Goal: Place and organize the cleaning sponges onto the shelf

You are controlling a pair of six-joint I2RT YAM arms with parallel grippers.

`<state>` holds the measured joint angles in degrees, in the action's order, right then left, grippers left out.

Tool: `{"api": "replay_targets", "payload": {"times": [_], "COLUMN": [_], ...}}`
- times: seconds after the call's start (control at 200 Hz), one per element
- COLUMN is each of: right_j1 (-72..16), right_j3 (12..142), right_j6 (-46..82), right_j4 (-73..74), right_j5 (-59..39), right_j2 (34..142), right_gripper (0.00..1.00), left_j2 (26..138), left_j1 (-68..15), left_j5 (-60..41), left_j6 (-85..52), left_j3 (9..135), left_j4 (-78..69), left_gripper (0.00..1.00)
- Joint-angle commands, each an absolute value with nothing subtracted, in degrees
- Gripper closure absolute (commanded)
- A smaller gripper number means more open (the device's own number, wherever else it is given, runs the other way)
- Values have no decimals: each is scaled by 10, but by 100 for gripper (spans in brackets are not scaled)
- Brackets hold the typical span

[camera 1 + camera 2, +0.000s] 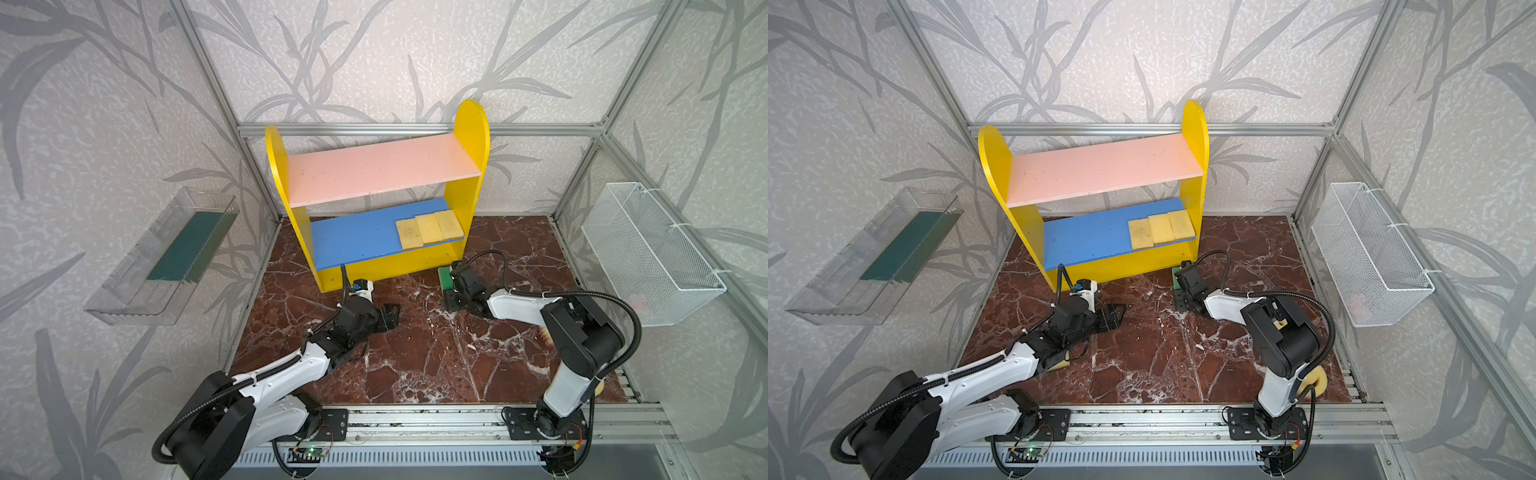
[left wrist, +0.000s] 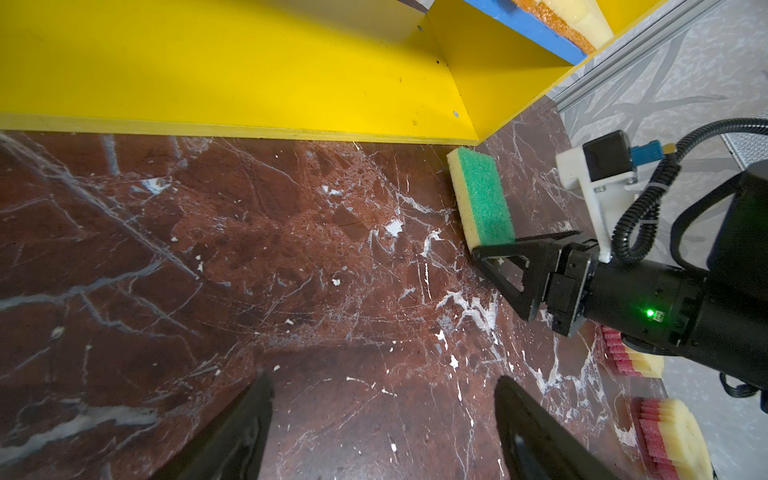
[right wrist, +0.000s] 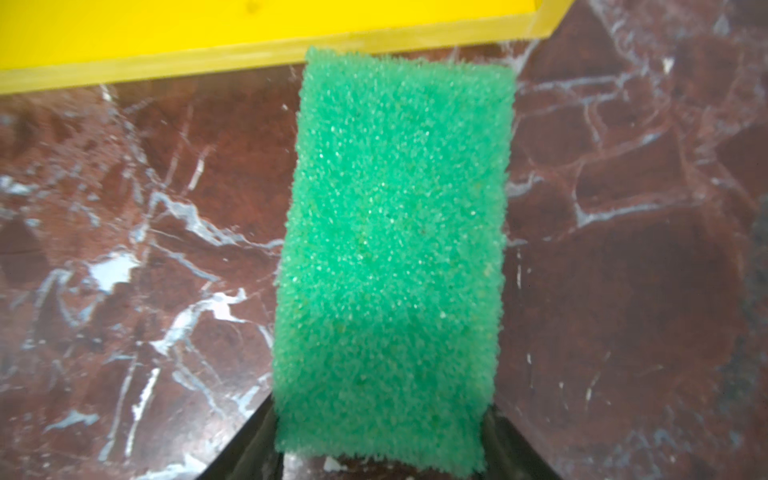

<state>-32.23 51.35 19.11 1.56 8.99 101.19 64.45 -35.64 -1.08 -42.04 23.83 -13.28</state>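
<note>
Sponges lay in several spots around the two pincers. Well off to the left of the left pincer [image 1: 387, 318], a clear tray [image 1: 137, 286] hung on the wall. That pincer hung low over the marble counter [image 1: 415, 365] with its jaws spread wide and nothing between them. Just ahead of it stood the shelf [image 1: 374, 266], whose yellow base was near the pincer's tips. Ahead and to the right of the same pincer, at the right end of the blue board, three yellow sponges [image 1: 429, 228] lay flat in a touching row, the last one against the side panel.

The right pincer [image 1: 449, 283] sat low at the shelf's right front corner. It was closed on the near end of the green sponge [image 1: 443, 276], with a finger against each long side. This sponge lay flat on the counter, green face up, its far end just beside the shelf's base. Behind the right pincer, partly hidden under its arm, two round sponges [image 2: 673, 440], yellow with pink backing, lay on the counter. Far to the right of that pincer, a white wire basket [image 1: 648, 249] hung on the wall.
</note>
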Motion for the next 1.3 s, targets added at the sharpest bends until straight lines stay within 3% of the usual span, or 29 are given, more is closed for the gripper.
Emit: {"api": "replay_targets", "payload": {"times": [0.0,0.44,0.725,1.005,1.11,1.234,1.294], "right_j1": [-321,-302,-287,-287,-287,-287,-285], "right_j3": [520,621,652,618,589,549,525], "right_j6": [174,145,126,135,158,192,217], "right_j4": [63,78,87,83,78,68,73], "right_j5": [79,81,83,69,55,28,9], "right_j2": [992,1087,1113,1066,1029,983,960], "right_gripper": [36,34,9,5,16,42,62], "left_j2": [635,705,742,724,705,676,664], "left_j1": [-352,-341,-324,-323,-323,-323,-323], "left_j5": [7,-5,-24,-29,-26,-23,-21], "left_j6": [-409,-401,-397,-399,-398,-396,-397], "left_j3": [239,255,266,264,259,251,246], "left_j4": [-123,-161,-183,-173,-162,-151,-145], "left_gripper": [15,15,15,15,15,15,15]}}
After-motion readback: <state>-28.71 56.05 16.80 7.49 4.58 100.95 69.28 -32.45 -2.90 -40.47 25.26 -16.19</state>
